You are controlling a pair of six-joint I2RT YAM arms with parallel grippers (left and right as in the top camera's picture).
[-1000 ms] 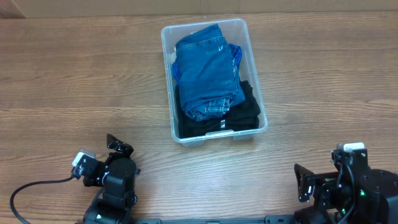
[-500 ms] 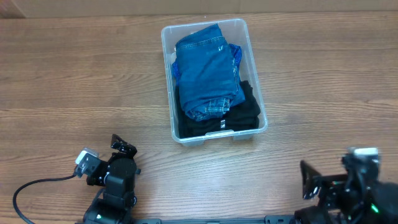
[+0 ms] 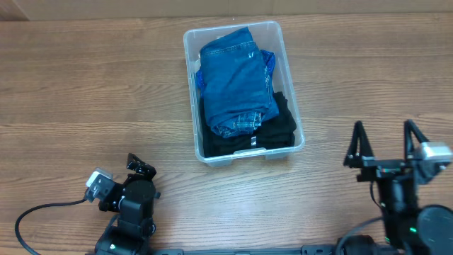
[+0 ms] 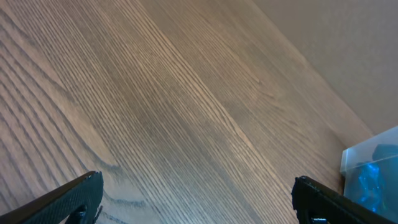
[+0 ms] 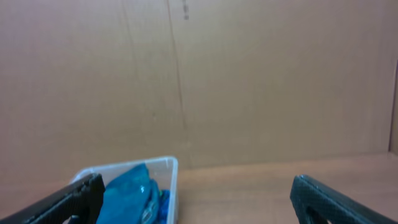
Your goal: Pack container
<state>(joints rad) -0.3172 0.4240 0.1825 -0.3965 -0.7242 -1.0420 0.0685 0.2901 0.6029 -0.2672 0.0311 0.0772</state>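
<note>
The container (image 3: 190, 106) sits on the table (image 3: 85, 85), blue jeans (image 3: 235, 78) folded inside over a black garment (image 3: 282, 129). Left end effector (image 3: 140, 167) and right end effector (image 3: 384, 145) hang wide open, empty, well apart from the container's near side. Packing looks finished, I'd say.

Clear container (image 3: 290, 67) with folded blue, black garments
</note>
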